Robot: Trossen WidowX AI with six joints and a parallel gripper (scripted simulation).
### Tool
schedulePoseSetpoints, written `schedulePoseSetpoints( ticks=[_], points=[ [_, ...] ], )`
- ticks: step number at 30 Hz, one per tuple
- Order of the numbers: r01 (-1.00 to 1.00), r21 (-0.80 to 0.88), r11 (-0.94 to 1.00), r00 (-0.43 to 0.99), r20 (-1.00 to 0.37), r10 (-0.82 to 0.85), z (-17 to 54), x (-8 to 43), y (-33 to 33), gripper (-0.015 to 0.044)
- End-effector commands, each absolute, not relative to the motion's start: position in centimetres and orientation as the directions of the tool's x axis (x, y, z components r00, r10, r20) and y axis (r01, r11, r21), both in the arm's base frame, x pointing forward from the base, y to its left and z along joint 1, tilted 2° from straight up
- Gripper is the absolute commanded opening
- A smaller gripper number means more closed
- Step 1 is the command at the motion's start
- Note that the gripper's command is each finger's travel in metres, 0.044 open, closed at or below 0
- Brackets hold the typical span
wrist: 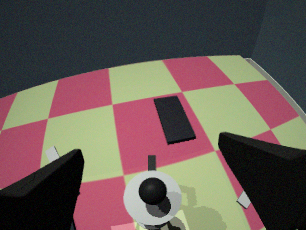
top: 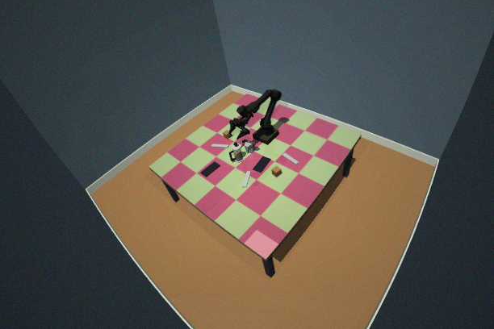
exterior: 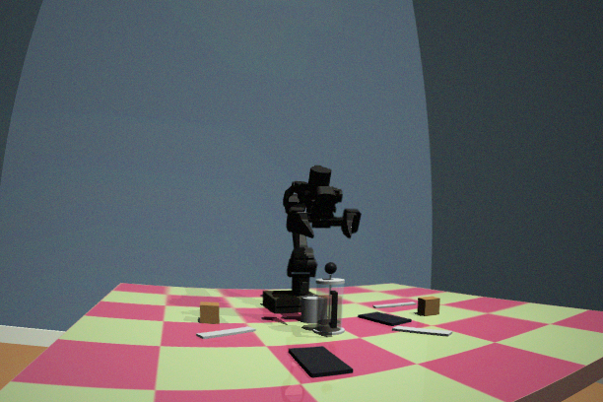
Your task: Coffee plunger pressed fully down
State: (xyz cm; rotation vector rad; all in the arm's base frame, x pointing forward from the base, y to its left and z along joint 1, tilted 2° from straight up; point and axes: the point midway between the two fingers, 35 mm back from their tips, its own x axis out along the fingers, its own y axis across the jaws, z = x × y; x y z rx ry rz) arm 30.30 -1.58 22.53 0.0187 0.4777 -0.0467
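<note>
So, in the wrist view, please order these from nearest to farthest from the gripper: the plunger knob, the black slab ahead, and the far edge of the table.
1. Plunger knob: below the open gripper, between its fingers.
2. Black slab: flat on the table, further ahead.
3. Far table edge: at the back, farthest.

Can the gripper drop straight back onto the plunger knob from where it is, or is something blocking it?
Probably yes. The gripper is open and raised above the plunger knob, which shows between the fingers with nothing in the gap.
</note>
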Motion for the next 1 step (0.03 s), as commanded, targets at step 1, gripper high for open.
schedulePoseSetpoints(
  ticks=[1],
  points=[
    [0.045,0.007,0.999,0.89,-0.454,-0.037,22.85,30.25,-1.52,0.044]
  ],
)
